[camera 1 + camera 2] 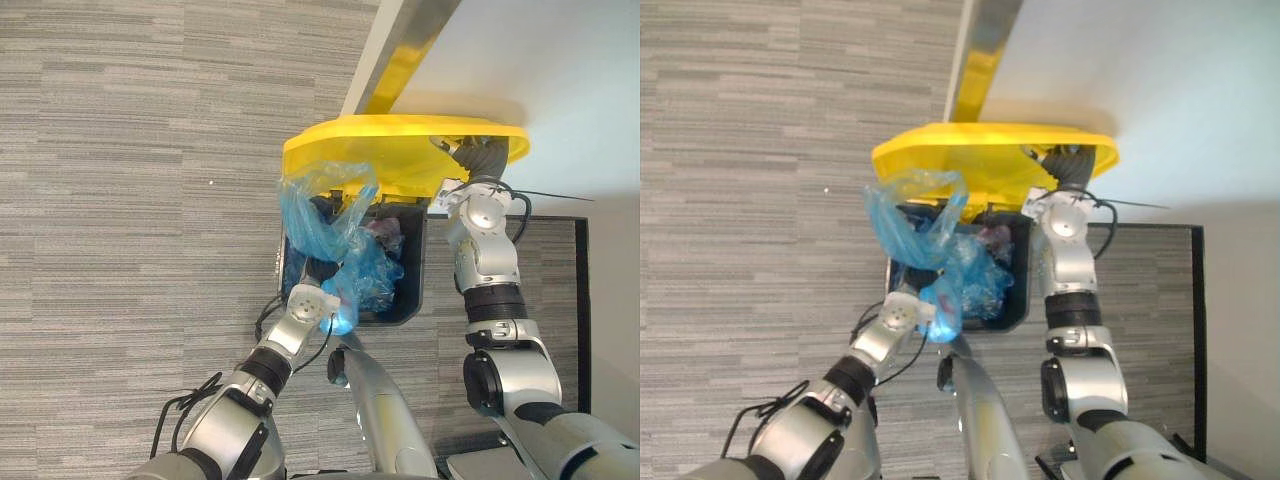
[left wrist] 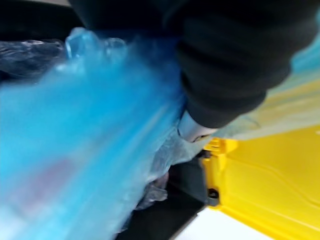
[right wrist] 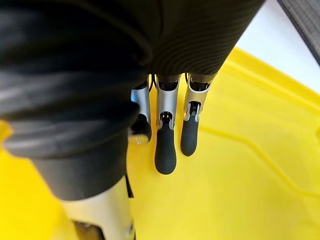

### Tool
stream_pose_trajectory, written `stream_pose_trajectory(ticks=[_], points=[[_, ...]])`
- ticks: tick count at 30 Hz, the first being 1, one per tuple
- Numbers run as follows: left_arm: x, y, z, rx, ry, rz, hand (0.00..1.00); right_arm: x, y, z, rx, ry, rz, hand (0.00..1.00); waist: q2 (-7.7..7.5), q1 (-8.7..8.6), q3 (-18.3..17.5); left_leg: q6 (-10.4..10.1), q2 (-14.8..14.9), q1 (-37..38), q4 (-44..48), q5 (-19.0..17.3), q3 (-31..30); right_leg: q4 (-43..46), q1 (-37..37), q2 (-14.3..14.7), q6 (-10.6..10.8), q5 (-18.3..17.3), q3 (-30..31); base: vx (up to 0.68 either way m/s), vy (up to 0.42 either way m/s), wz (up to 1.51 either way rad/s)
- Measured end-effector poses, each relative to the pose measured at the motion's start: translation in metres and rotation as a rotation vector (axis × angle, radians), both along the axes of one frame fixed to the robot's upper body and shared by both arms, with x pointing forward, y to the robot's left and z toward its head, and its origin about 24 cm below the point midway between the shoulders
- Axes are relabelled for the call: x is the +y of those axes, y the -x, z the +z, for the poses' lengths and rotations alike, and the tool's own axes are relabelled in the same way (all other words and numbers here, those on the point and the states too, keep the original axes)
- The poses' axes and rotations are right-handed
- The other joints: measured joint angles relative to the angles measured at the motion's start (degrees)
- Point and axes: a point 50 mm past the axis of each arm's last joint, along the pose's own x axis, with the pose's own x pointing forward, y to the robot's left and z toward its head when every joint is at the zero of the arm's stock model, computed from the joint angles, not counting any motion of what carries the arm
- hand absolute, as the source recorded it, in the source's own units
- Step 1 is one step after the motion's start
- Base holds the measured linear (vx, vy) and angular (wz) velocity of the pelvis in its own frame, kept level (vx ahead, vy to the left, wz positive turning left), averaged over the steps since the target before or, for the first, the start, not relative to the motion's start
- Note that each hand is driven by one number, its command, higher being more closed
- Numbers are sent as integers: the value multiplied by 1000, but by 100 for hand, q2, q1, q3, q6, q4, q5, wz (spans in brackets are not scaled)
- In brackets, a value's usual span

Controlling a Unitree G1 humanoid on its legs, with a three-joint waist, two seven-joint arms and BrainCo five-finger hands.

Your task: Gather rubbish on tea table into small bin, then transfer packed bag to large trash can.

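Note:
A large black trash can (image 1: pixel 414 292) stands on the carpet with its yellow lid (image 1: pixel 400 150) swung up. My right hand (image 1: pixel 472 156) rests flat against the lid's inner face, and its straight fingers (image 3: pixel 165 150) press on the yellow plastic. A packed blue plastic bag (image 1: pixel 352 245) hangs in the can's mouth, its loose top sticking up above the rim. My left hand (image 1: pixel 320 272) is shut on the bag's gathered plastic. Up close, the blue film (image 2: pixel 90 150) stretches away from the hand's dark cover (image 2: pixel 235 65).
Grey striped carpet (image 1: pixel 130 200) lies to the left of the can. A white wall (image 1: pixel 560 60) with a pale upright strip (image 1: pixel 385 50) stands behind the lid. A dark border (image 1: pixel 583 300) runs along the floor at the right.

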Motion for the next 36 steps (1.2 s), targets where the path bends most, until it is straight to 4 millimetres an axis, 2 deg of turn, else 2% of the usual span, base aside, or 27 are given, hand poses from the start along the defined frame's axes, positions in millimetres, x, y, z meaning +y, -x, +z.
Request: stream_pose_trajectory(ticks=[2,5,17,21,24,25,29,34,36], points=[[11,-1,-9,53,-31,50,0,3,0,0,0,9,8,0,0,-19,0,-37,88,-83,120,-21,-4,0,-4,33,0,-1,-75,71,26,5],[17,-2,-11,59,-71,70,0,4,0,-1,1,15,12,0,-2,-7,1,-49,114,-163,206,-27,-44,0,-11,29,-2,0,-115,47,34,11],[13,-6,-1,16,-101,57,0,22,-1,-5,18,103,100,0,-4,111,0,-81,166,-133,490,-115,-64,130,82,65,-6,3,-127,45,45,-1],[13,-5,2,-6,-106,49,0,32,0,-24,70,92,138,0,-7,177,2,-45,165,150,442,-131,12,129,316,83,-2,0,-76,48,48,-5],[14,-3,0,-5,-110,47,0,33,0,-28,81,105,146,0,-20,202,-4,-20,94,258,293,-100,10,129,360,33,11,-10,-43,29,35,7],[17,-1,-3,-4,-115,48,0,35,0,-31,88,103,153,0,-21,199,-4,-7,56,353,149,-28,10,126,401,10,67,-51,-42,56,13,12],[23,8,-9,10,-57,54,0,38,2,-45,128,126,166,0,-22,216,-7,-33,44,670,-255,187,-4,124,585,1,53,-142,-103,86,-5,13],[30,20,-11,-3,31,59,0,34,9,-69,194,152,159,0,-23,229,-86,24,-19,906,-598,396,-65,118,735,-83,19,-213,-235,76,3,15],[41,31,-22,28,76,95,0,27,17,-95,271,138,150,0,-14,255,-193,35,-38,1058,-743,488,-162,118,900,-131,10,-267,-345,60,16,26]])
